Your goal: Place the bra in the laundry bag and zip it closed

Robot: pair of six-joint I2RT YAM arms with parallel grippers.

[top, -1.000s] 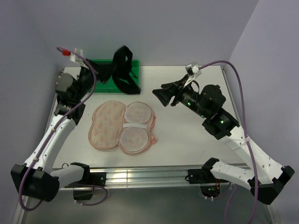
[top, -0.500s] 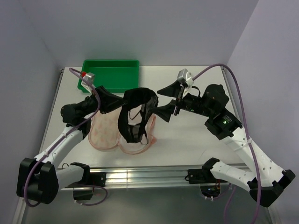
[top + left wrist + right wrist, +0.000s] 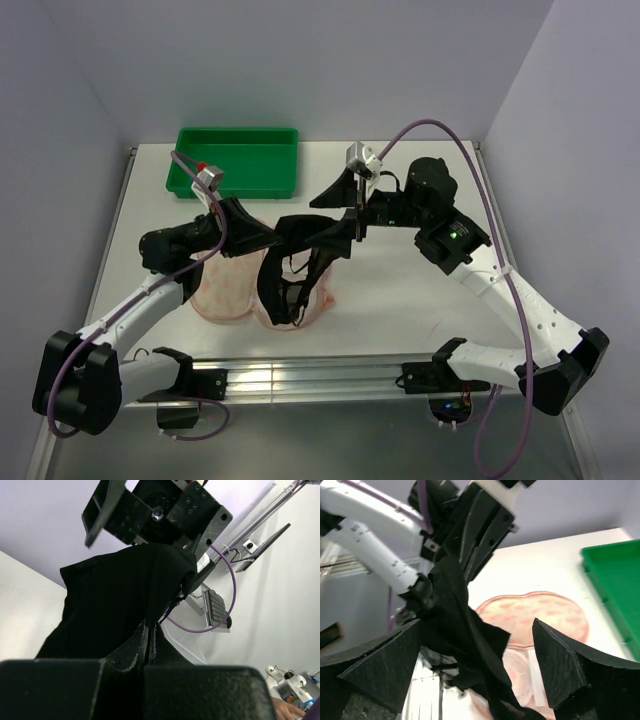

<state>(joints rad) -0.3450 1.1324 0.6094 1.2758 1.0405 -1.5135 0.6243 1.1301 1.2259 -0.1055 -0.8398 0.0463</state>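
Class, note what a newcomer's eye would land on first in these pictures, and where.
The black bra hangs above mid-table, pinched in the left gripper, the open right gripper flanking it. Beneath lies the pink laundry bag, spread open. A green tray sits far left.

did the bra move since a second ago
Yes. The bra moved away from the green tray, down the top view and rightward, and now hangs over the open laundry bag.
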